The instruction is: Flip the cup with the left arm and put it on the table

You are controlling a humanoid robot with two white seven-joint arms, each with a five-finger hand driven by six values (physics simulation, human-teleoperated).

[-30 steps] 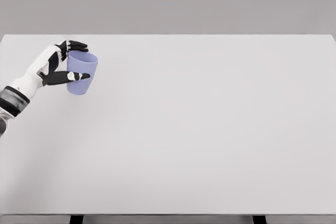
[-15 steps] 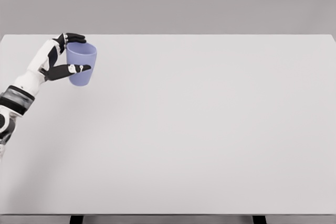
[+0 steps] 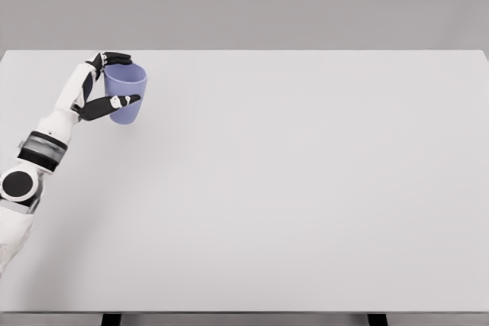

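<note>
A lavender cup [image 3: 126,94] stands upright with its mouth up at the far left of the white table [image 3: 290,181]. My left hand [image 3: 111,82] is wrapped around it: black fingers [image 3: 116,57] curl over the far rim and the thumb [image 3: 122,101] crosses the near wall. The cup's base looks close to or on the tabletop; I cannot tell if it touches. The left arm [image 3: 46,146] rises from the lower left edge.
The table's far edge runs just behind the cup, and its left edge lies close beside the arm. Two dark table legs [image 3: 111,318] show under the front edge.
The left hand has carried the cup slightly away and to the right. The cup went from tilted to upright, and more of the arm has come into view.
</note>
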